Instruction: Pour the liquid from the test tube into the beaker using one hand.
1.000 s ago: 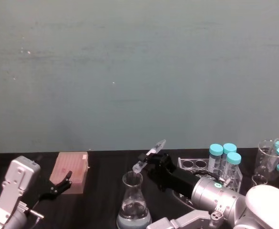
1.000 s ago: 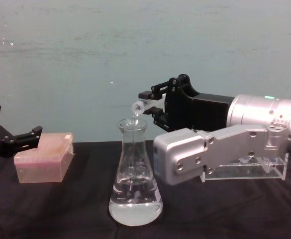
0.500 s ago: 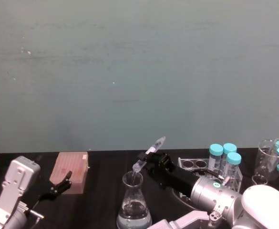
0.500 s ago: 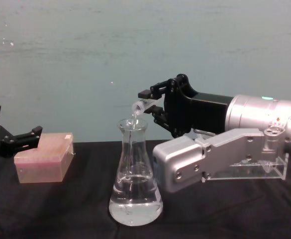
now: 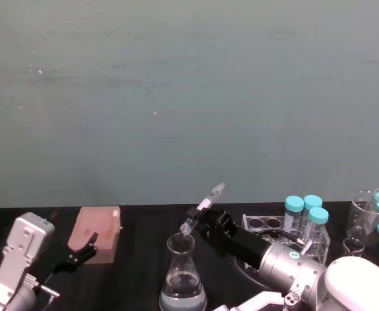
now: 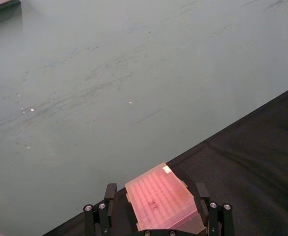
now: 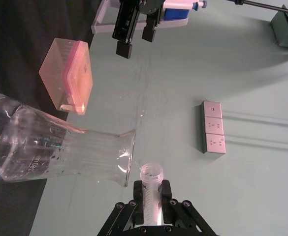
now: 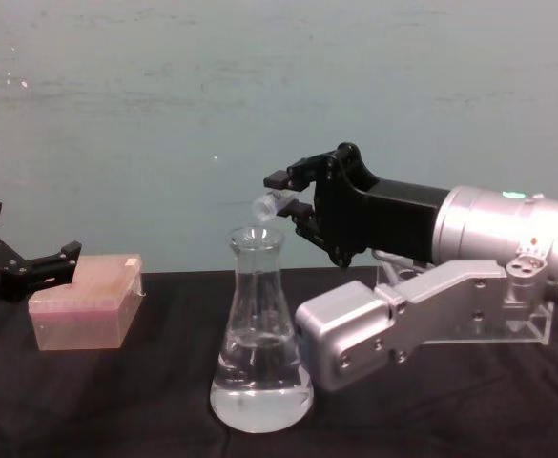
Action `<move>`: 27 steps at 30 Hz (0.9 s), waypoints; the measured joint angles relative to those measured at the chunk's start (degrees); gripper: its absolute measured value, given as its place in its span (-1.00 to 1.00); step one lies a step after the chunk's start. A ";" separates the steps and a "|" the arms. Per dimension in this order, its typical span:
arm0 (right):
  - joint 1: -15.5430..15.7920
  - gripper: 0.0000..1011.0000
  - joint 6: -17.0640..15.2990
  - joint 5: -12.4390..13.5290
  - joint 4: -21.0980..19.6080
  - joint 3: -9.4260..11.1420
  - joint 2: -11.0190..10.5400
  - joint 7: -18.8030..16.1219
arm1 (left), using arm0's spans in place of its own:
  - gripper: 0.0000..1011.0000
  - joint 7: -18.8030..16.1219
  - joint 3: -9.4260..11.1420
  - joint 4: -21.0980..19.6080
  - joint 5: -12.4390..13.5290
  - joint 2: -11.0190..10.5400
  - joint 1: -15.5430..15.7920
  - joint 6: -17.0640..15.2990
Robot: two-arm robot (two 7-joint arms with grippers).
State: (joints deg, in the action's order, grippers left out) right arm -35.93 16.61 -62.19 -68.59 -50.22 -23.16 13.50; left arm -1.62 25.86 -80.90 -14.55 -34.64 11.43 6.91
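We clamp the test tube in the right gripper, mouth tilted down just above the beaker neck to pour; the left gripper rests open near the pink box.

readable text: none in any view
beaker: faint printed marks and dots on the glass wall in the right wrist view, too small to read
test tube: faint marks along its side, no digits legible
pink box: small dark mark on the lid in the left wrist view, cannot make it out
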 joint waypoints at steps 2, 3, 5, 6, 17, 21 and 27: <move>-0.05 -0.61 -0.17 -0.32 0.00 -0.22 -0.09 0.31 | 0.98 0.00 0.00 0.00 0.00 0.00 0.00 0.00; -0.06 -0.61 -0.23 -0.42 -0.01 -0.28 -0.12 0.41 | 0.98 0.00 0.00 0.00 0.00 0.00 0.00 0.00; -0.06 -0.61 -0.34 -0.56 -0.07 -0.40 -0.20 0.55 | 0.98 0.00 0.00 0.00 0.00 0.00 0.00 0.00; -0.06 -0.61 -0.44 -0.68 -0.14 -0.51 -0.26 0.66 | 0.98 0.00 0.00 0.00 0.00 0.00 0.00 0.00; 0.70 -0.61 1.54 4.51 -1.10 0.98 -0.39 -1.95 | 0.98 0.00 0.00 0.00 0.00 0.00 0.00 0.00; 1.67 -0.61 3.10 9.98 -1.97 3.27 -0.07 -4.96 | 0.98 0.00 0.00 0.00 0.00 0.00 0.00 0.00; 4.62 -0.61 4.67 26.71 -4.36 10.32 1.51 -13.08 | 0.98 0.00 0.00 0.00 0.00 0.00 0.00 0.00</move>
State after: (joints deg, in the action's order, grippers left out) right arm -31.30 21.28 -35.48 -72.94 -39.91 -21.64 0.42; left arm -1.62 25.86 -80.90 -14.55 -34.65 11.43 6.91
